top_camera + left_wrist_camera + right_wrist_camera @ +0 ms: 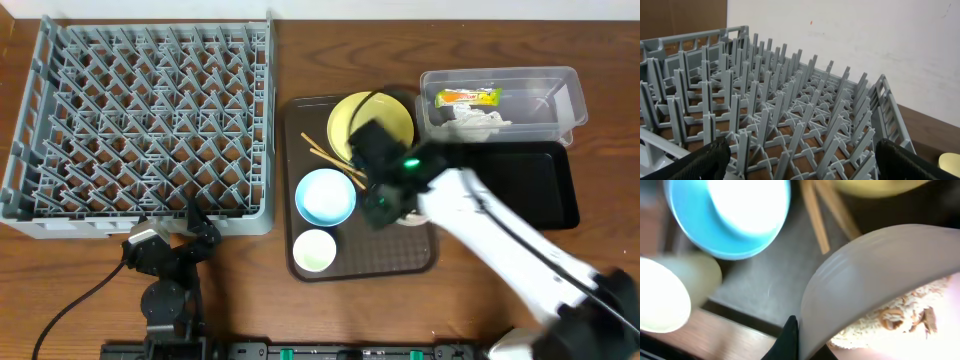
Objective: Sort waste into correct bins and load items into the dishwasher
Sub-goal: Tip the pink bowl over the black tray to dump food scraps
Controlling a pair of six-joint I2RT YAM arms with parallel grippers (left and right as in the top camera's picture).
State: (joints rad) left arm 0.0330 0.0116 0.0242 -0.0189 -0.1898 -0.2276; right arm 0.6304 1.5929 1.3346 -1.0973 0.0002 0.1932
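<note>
My right gripper [383, 203] [799, 336] is shut on the rim of the white bowl [875, 265], tilted over the brown tray [375, 255]. Beige and white food scraps [890, 315] lie inside it. In the overhead view the arm hides most of this bowl. On the tray lie the yellow plate [385, 120], the chopsticks [330, 158], the light blue bowl [325, 196] and the small white cup [314, 250]. The clear tub [565, 85] holds the green-yellow wrapper [468, 97] and the tissue [475, 122]. My left gripper [170, 237] [800, 157] is open and empty at the front edge of the grey rack [140, 110].
The black tray [545, 190] lies right of the brown tray, under the right arm. The left arm's base and cable [70, 300] sit at the table's front left. A white wall stands behind the rack [790, 100].
</note>
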